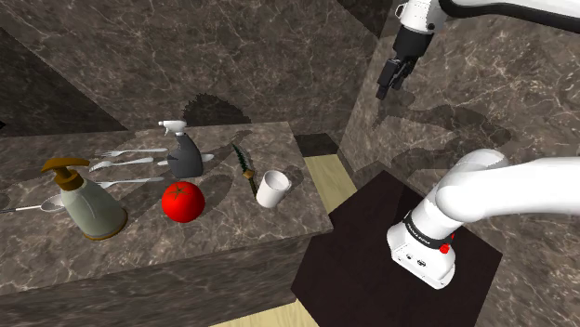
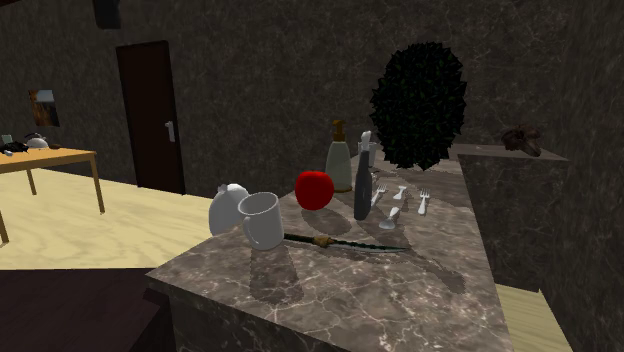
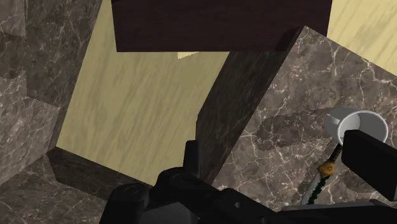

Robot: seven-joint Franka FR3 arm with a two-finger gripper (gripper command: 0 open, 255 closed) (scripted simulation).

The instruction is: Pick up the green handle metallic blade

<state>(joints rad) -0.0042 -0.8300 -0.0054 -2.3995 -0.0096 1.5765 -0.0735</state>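
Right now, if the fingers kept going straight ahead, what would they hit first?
The fingers likely meet the marble counter near its end, beside the white cup; depth unclear, possibly the floor.

Counter (image 1: pixel 232 223): knife (image 1: pixel 244 165) between spray bottle (image 1: pixel 183 151) and cup (image 1: pixel 272 189); tomato (image 1: pixel 183 201) before the bottle; soap dispenser (image 1: pixel 88 200) at the shoulder view's left, forks (image 1: pixel 125 156) behind it.

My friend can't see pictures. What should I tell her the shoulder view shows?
A marble counter holds a knife next to a white cup, along with a red tomato, a spray bottle, a pump bottle and forks. The white arm's black gripper hangs open, high up past the counter's right end.
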